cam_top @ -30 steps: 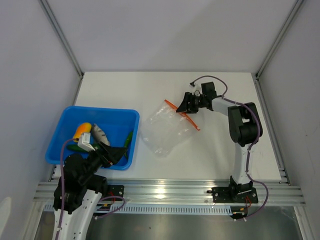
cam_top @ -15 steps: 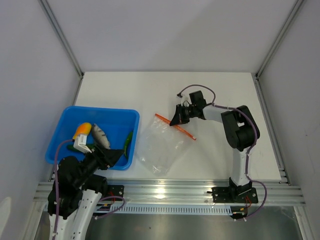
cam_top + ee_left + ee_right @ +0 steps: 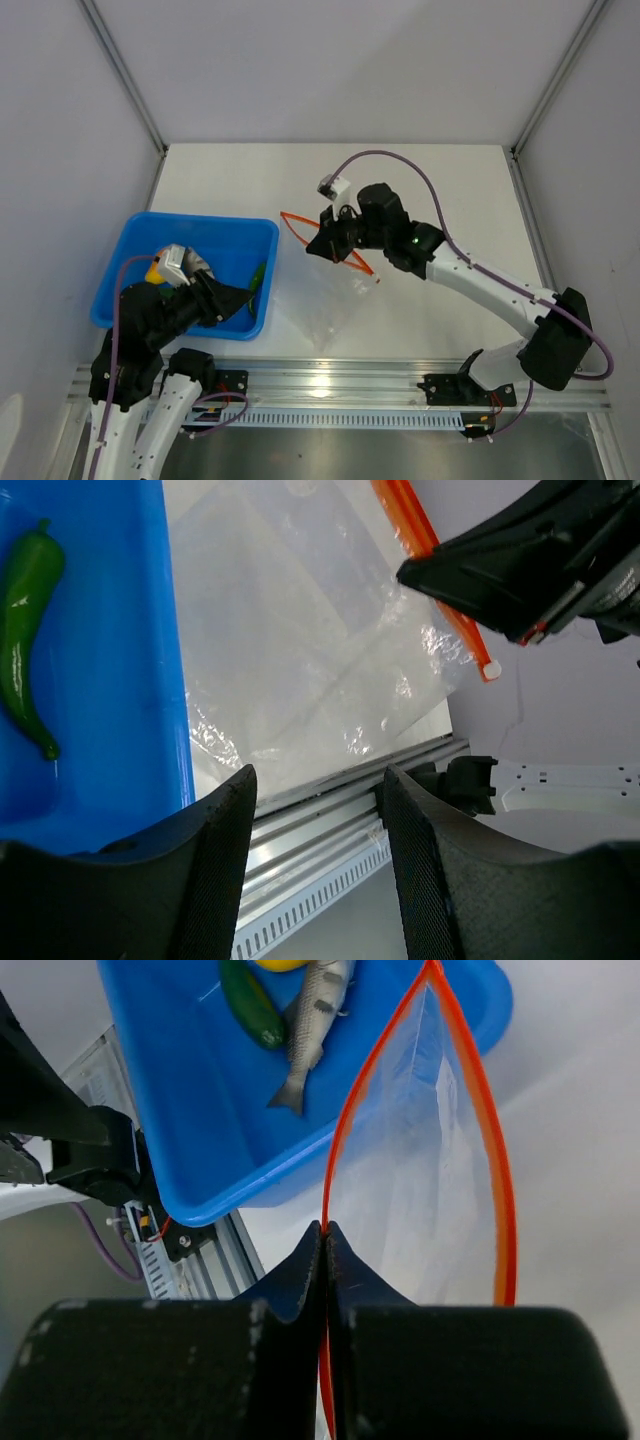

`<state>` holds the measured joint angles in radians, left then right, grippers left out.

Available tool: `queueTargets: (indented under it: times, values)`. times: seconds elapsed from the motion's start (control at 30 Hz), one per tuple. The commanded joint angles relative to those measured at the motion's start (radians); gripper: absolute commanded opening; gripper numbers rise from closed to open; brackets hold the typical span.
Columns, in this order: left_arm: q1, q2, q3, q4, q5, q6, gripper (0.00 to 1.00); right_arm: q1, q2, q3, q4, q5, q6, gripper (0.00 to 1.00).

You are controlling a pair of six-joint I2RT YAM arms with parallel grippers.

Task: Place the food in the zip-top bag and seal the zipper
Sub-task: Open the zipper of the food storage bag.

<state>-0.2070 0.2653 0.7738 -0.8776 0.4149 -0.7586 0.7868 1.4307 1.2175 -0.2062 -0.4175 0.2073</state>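
Top camera overhead; wrist cameras close, sharing bag (image 3: 300, 650).

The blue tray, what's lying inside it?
In the blue tray: a green pepper, a grey toy fish and a bit of a yellow piece. From above, the left arm covers part of the tray floor, so anything under it is hidden.

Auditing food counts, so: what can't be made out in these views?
Top view: left arm covers part of the blue tray; food count unclear.
Top view: outline of the clear bag too faint to trace.
Right wrist view: yellow piece cut off by the top edge.
Left wrist view: right pincer hides part of the zipper.
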Motion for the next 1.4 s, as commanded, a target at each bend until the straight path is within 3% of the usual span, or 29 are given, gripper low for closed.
queueTargets:
  times: [0.0,0.2,0.4,0.77,1.27,1.37]
  values:
    - [-0.005,0.026,0.045,0.046,0.079,-0.005,0.56,0.125,-0.022,-0.029,-0.079,0.184,-0.051,0.0]
    - [-0.005,0.064,0.059,0.06,0.104,-0.01,0.56,0.369,0.007,-0.061,-0.065,0.417,-0.036,0.0]
    - [-0.006,0.097,0.025,0.077,0.133,-0.019,0.57,0.517,0.053,-0.039,-0.045,0.6,0.007,0.0]
    - [-0.017,0.075,-0.042,0.063,0.13,-0.007,0.57,0.594,0.091,0.065,-0.099,0.793,0.064,0.0]
    - [-0.071,0.17,-0.116,0.19,0.091,-0.059,0.56,0.693,0.089,0.109,-0.091,0.83,0.055,0.0]
    - [-0.106,0.199,-0.126,0.218,0.081,-0.064,0.49,0.701,0.093,0.12,-0.099,0.845,0.058,0.0]
